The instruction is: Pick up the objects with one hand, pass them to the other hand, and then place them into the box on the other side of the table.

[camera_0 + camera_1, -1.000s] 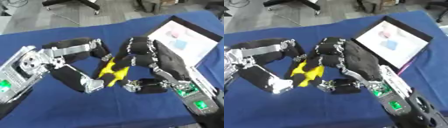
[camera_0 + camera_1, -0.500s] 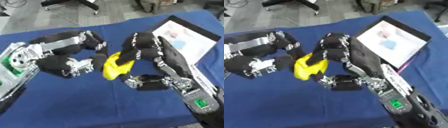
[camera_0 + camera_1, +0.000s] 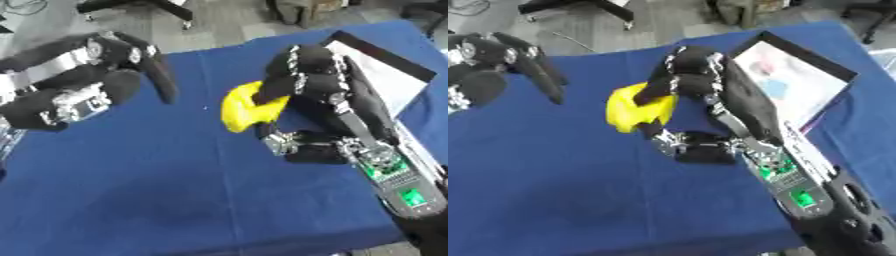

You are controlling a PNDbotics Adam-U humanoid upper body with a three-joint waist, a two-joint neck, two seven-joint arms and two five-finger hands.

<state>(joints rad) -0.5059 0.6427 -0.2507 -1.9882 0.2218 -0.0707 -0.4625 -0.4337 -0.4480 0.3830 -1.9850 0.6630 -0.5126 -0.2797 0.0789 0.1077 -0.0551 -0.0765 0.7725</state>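
A bright yellow, smooth, curved object [image 3: 243, 108], chunky and rounded in shape and shiny as if of plastic, is seen lifted above the dark blue cloth-covered table [image 3: 157, 190]. Its surface is plain yellow, with its upper right part hidden under dark fingers; what it is exactly cannot be told.

The object is pinched by the black right hand [image 3: 319, 95]: the fingers [image 3: 682, 82] are curled over its upper edge, and the silver-jointed thumb [image 3: 284, 142] is bent in below it, just beside its lower end. The right forearm, marked with green lights, is stretched from the lower right corner toward the middle of the table, the back of the hand turned up and to the right.

The black and silver left hand [image 3: 83, 92] is held at the upper left, well apart from the yellow object and touching nothing. Its fingers [image 3: 159, 75] are extended and only lightly bent, pointing down and to the right, so the hand is shown spread and relaxed.

A shallow box with black edges and a white inside [image 3: 794, 85] is set on the right part of the table, just behind the right hand; pink and light blue patches are seen in it. The box's near edge is partly covered by the right wrist. A grey floor and dark chair legs [image 3: 144, 6] are shown beyond the far edge.
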